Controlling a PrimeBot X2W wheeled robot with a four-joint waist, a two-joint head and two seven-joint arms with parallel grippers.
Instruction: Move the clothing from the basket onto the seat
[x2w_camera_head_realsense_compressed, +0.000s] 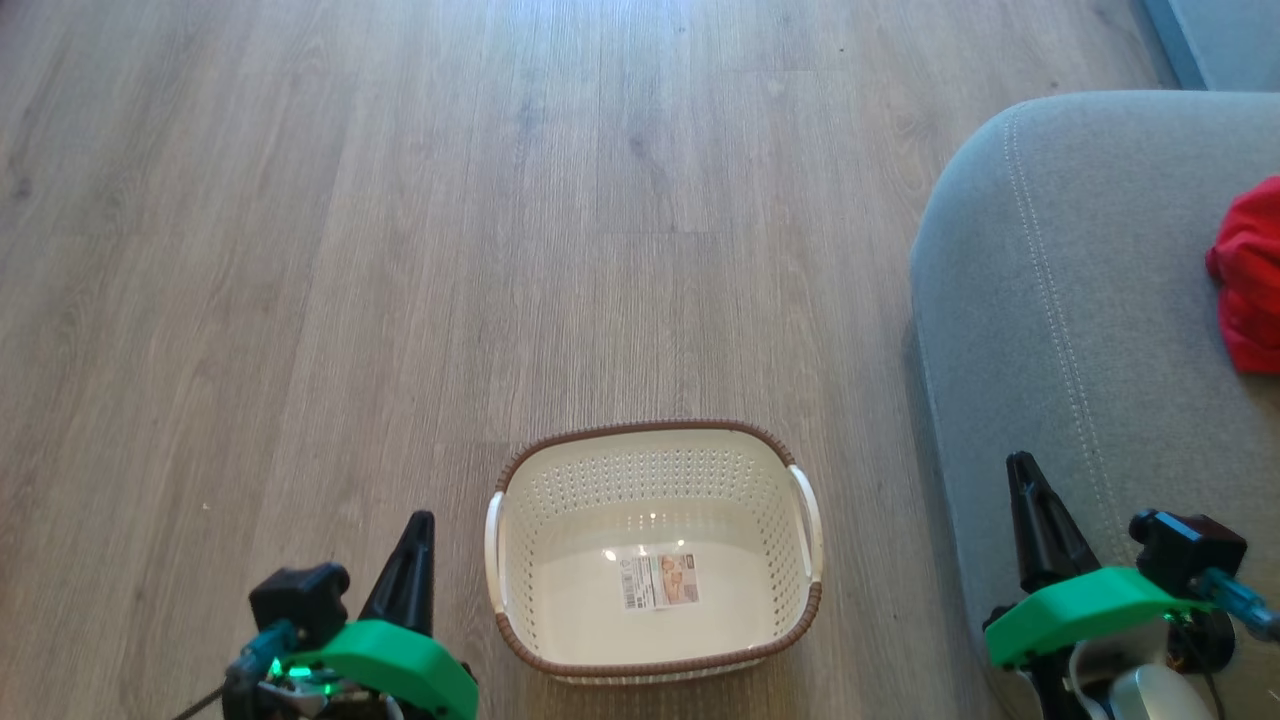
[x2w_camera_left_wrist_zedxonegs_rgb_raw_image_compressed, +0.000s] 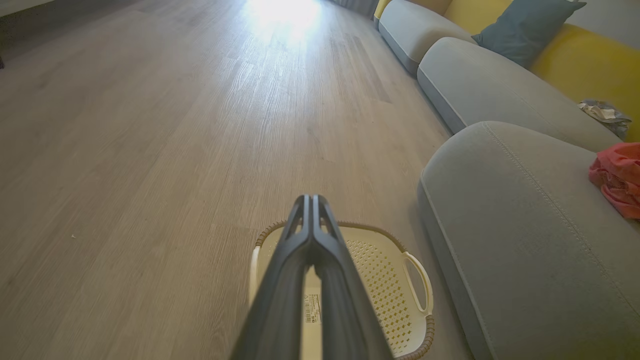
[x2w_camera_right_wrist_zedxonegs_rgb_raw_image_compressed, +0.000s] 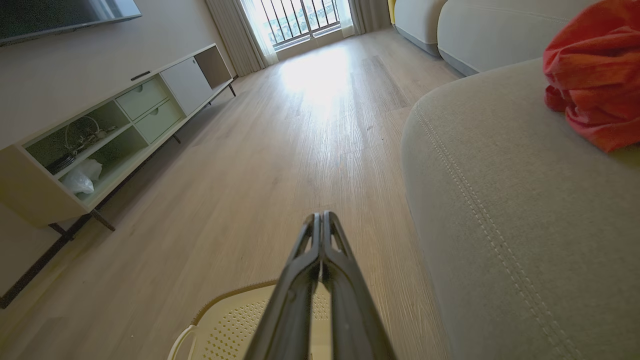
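The basket (x2w_camera_head_realsense_compressed: 650, 478) stands upright on the wooden floor (x2w_camera_head_realsense_compressed: 400, 250), its near rim close to the bottom edge of the head view. Its inside shows bare cream plastic with a sticker (x2w_camera_head_realsense_compressed: 660, 581) on the bottom, whose print is too small to read. In the left wrist view that gripper's own fingers cover the middle of the basket. In the right wrist view only a corner of it rises from the bottom edge.

The seat (x2w_camera_head_realsense_compressed: 1080, 330) lies to the right of the basket with a narrow strip of floor between them, and the frame cuts off its right part. The clothing (x2w_camera_head_realsense_compressed: 1250, 280) lies on the seat, well to the right of the basket and farther from the robot. It is a crumpled red heap clipped by the picture edge in all three views, so I cannot tell whether it is one garment or two.

The left gripper (x2w_camera_head_realsense_compressed: 420, 520) hangs just left of the basket's near-left corner, its fingers pressed together on nothing. The right gripper (x2w_camera_head_realsense_compressed: 1020, 462) is well to the right of the basket, over the seat's front edge, its fingers likewise pressed together and pinching nothing. The wrists of both are cut off at the bottom.

Far beyond the basket, a blue pillow (x2w_camera_left_wrist_zedxonegs_rgb_raw_image_compressed: 525, 27) leans on further cushions, and near it lies a small crumpled grey thing (x2w_camera_left_wrist_zedxonegs_rgb_raw_image_compressed: 605, 111) that is hard to identify. Far to the basket's left stands a low cabinet (x2w_camera_right_wrist_zedxonegs_rgb_raw_image_compressed: 115, 130), the contents of its shelves blurred.
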